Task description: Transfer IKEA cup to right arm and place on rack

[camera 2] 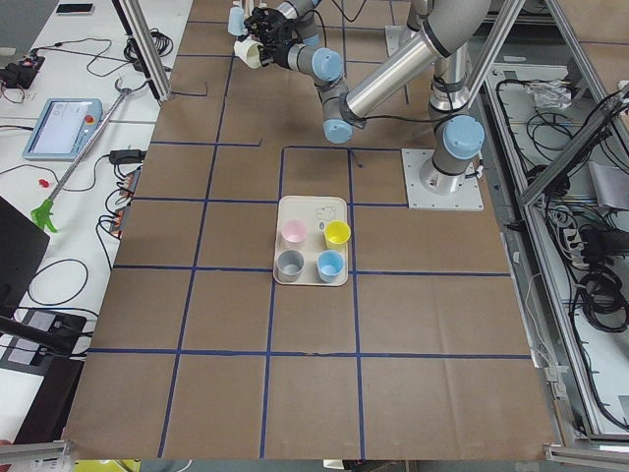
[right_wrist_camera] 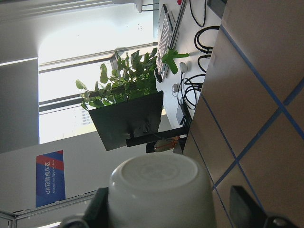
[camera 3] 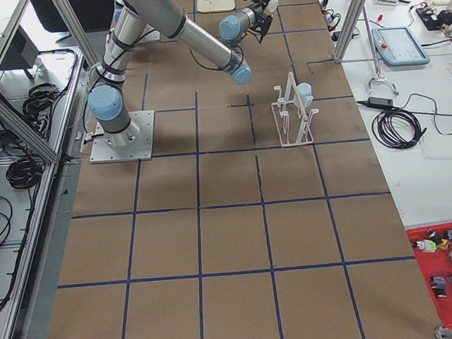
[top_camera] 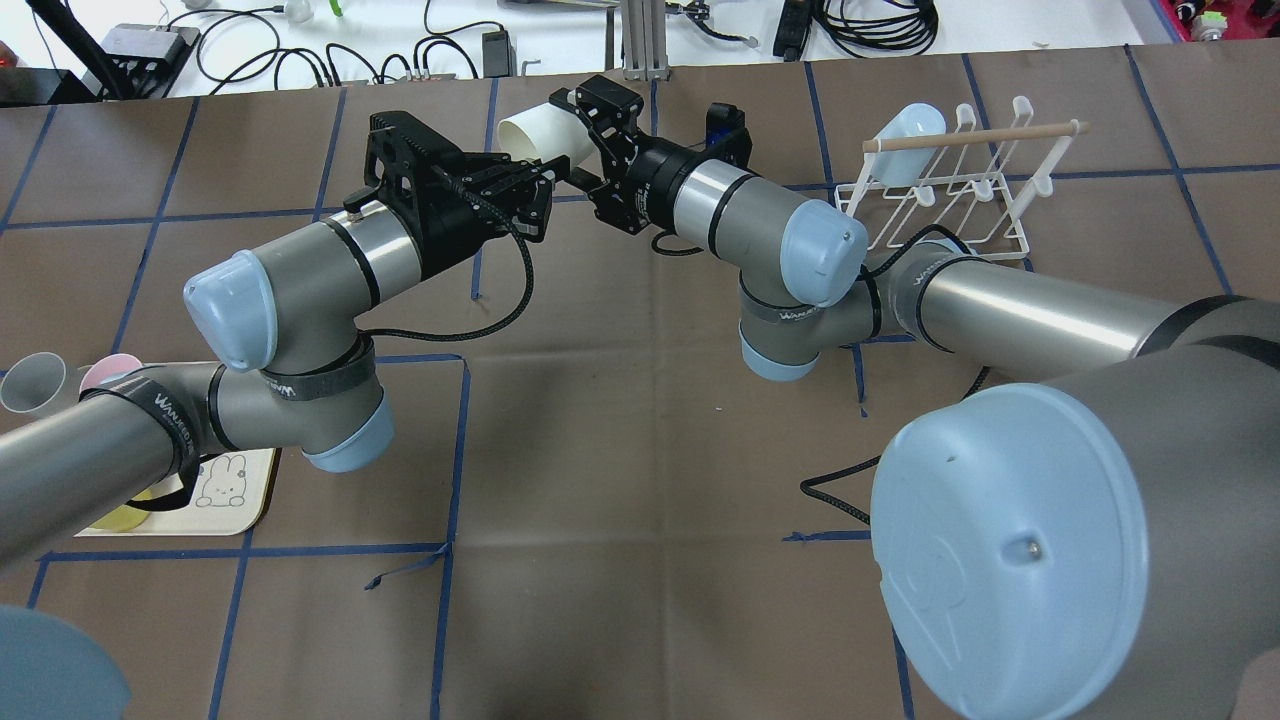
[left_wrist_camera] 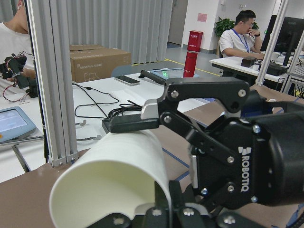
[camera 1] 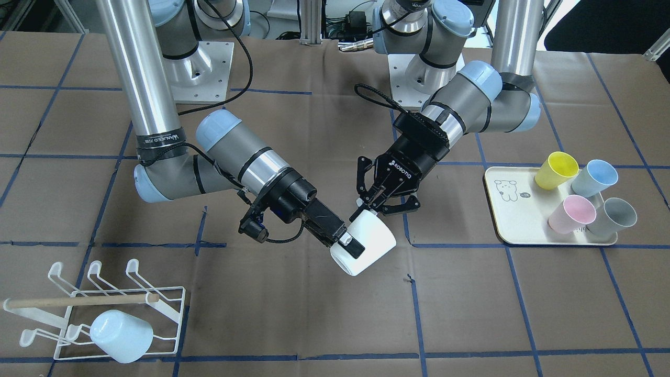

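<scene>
A white cup [camera 1: 374,241] hangs on its side above the table's middle, between both grippers; it also shows in the overhead view [top_camera: 535,135]. My left gripper [camera 1: 368,205] is shut on the cup's rim, which shows at the lower left of the left wrist view [left_wrist_camera: 118,175]. My right gripper [camera 1: 348,248] straddles the cup's body near its base [right_wrist_camera: 159,190]. One of its fingers [right_wrist_camera: 100,204] lies against the wall. The other finger [right_wrist_camera: 242,204] stands slightly off it. The white wire rack [camera 1: 167,309] with its wooden handle stands on the right arm's side.
A light blue cup [camera 1: 121,335] hangs upside down on one prong of the rack. A cream tray [camera 1: 510,209] on the left arm's side holds yellow [camera 1: 556,170], blue [camera 1: 594,177], pink [camera 1: 571,213] and grey [camera 1: 618,215] cups. Brown paper with blue tape lines covers the table.
</scene>
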`<move>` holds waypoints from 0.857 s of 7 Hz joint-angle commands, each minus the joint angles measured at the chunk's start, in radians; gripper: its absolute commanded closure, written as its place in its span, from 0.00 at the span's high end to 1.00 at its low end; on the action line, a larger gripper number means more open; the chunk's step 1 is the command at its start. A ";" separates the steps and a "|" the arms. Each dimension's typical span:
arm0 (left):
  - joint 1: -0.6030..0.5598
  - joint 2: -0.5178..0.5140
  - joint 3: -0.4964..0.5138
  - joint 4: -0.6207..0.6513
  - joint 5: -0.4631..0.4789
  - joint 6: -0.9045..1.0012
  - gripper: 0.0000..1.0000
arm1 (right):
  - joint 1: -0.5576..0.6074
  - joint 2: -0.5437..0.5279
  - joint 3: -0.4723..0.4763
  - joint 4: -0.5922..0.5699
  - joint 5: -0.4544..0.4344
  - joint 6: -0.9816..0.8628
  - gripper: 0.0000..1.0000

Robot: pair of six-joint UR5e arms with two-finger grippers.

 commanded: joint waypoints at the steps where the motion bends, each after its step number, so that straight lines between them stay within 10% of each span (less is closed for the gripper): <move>1: 0.000 0.001 -0.003 0.000 0.001 0.000 0.01 | 0.000 0.000 -0.001 0.000 0.010 -0.002 0.67; 4: 0.000 0.003 -0.001 -0.003 0.003 -0.002 0.03 | -0.002 -0.003 -0.003 0.000 0.012 0.001 0.64; 6: 0.000 0.007 0.008 0.000 0.088 -0.002 0.72 | -0.002 -0.005 -0.003 0.000 0.010 0.001 0.63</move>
